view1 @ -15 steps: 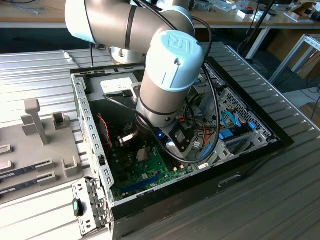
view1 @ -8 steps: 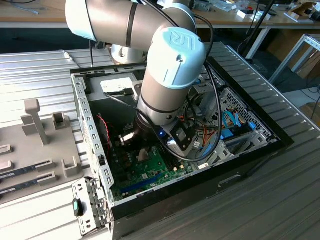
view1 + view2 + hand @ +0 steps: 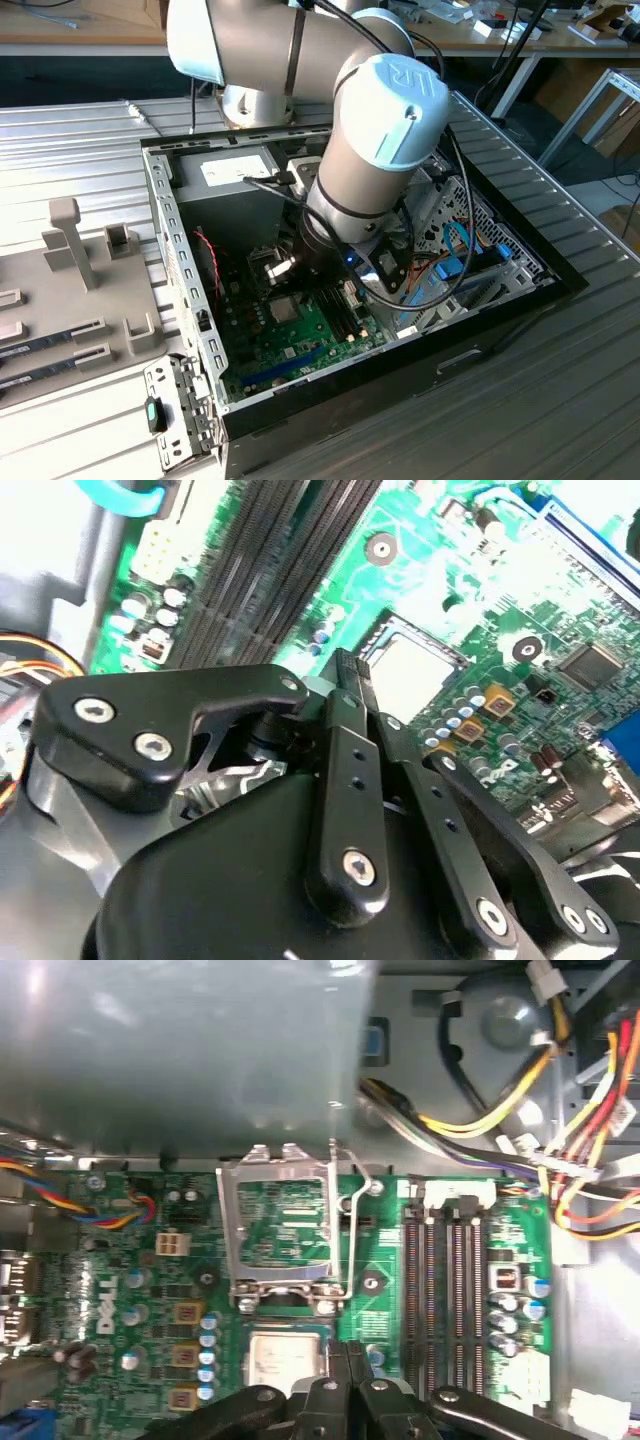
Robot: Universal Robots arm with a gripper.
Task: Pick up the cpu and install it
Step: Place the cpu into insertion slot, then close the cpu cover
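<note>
The cpu (image 3: 287, 1360) lies flat in the open socket on the green motherboard (image 3: 160, 1300), its silver top facing up. In the second wrist view the cpu (image 3: 415, 668) shows just beyond my fingertips. My gripper (image 3: 348, 675) hovers at the chip's edge with its black fingers (image 3: 338, 1368) drawn together and nothing between them. The hinged silver socket frame (image 3: 283, 1222) stands swung open beside the chip, its lever wire (image 3: 356, 1222) raised. In the exterior view the arm's wrist (image 3: 345, 225) reaches down into the computer case over the cpu (image 3: 284, 308).
Black memory slots (image 3: 458, 1280) run alongside the socket. Bundles of coloured cables (image 3: 540, 1150) and a grey metal box (image 3: 180, 1050) crowd the far side. The case walls (image 3: 170, 250) enclose the board. A grey fixture with slots (image 3: 80, 270) sits on the exterior view's left.
</note>
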